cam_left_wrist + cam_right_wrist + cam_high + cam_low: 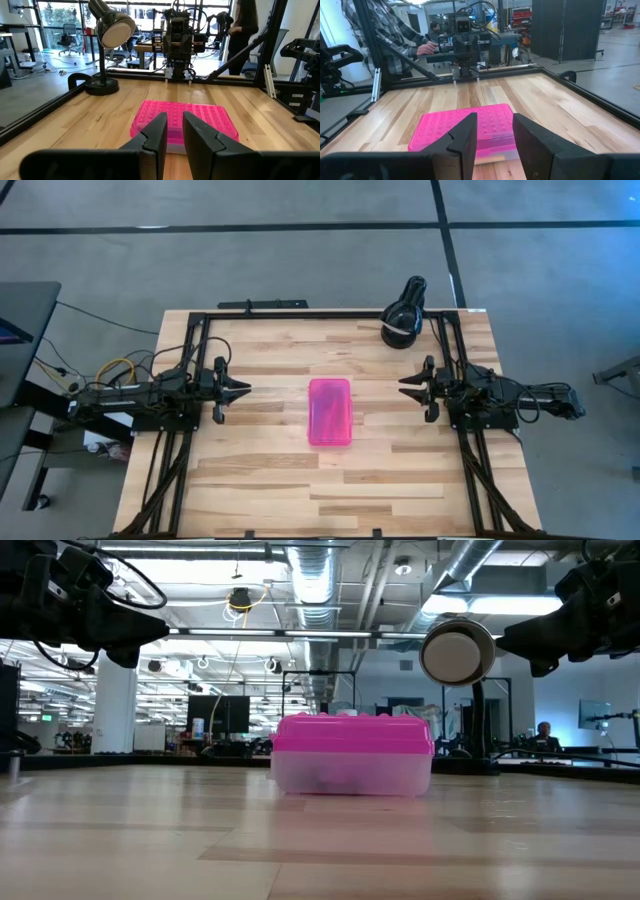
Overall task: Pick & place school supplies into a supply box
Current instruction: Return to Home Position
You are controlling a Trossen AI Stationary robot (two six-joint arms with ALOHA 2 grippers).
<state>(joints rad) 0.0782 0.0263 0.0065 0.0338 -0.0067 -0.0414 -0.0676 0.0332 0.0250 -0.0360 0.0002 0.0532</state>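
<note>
The supply box lies shut at the middle of the table, resting on its clear base with the pink textured lid on top. No pencils, pens or scissors show on the table; what lies inside the box cannot be made out. My left gripper hovers open to the left of the box, well above the table. My right gripper hovers open to its right, also raised. Both point at the box and touch nothing.
A black round device on a stand sits at the table's far right corner. A black frame runs along the table's edges. A person stands beyond the table. Bare wood lies all around the box.
</note>
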